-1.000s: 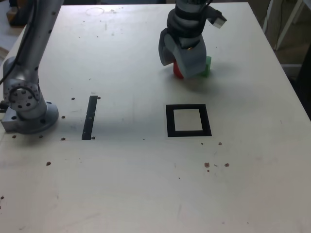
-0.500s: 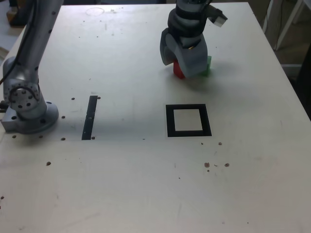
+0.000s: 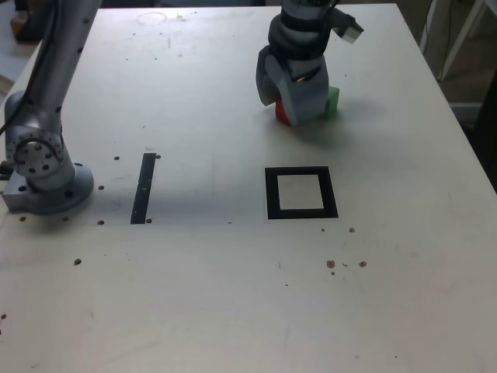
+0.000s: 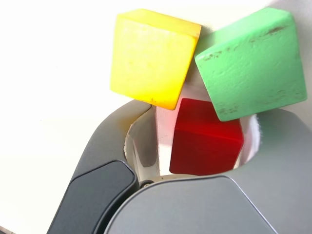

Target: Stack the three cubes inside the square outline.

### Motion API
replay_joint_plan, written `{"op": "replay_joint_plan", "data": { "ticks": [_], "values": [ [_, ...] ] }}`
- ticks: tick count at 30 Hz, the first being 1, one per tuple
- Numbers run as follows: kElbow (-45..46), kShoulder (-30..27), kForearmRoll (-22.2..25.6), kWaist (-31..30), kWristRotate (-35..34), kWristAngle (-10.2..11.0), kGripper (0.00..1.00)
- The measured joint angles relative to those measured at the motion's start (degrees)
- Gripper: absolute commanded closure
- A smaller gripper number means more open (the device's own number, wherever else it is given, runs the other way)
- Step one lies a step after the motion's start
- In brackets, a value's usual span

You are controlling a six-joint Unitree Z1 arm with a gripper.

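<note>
Now your fingers (image 4: 202,141) have narrowed around the red cube (image 4: 207,142), one pad touching, a gap on the other side: not clamped yet. Yellow cube (image 4: 152,57) and green cube (image 4: 251,63) crowd it on the desk (image 3: 194,295). Square outline (image 3: 301,193) holds 0 cubes.

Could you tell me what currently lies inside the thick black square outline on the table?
Inside the thick black square outline only its pale centre shows; no cube is there. The red cube and green cube sit farther back by the grey gripper, which hides the yellow cube in the exterior view.
</note>
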Motion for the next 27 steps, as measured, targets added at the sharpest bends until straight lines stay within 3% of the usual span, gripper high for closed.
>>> {"op": "replay_joint_plan", "data": {
  "ticks": [5,11,24,27],
  "values": [
    [0.17,0.00,-0.11,0.03,0.00,-0.37,0.66],
    [-0.42,-0.02,0.89,0.67,0.04,-2.27,0.70],
    [-4.89,-4.39,9.70,0.69,-3.45,-3.40,0.70],
    [-2.98,-6.73,10.22,-0.29,-5.92,-5.57,0.70]
  ]
}}
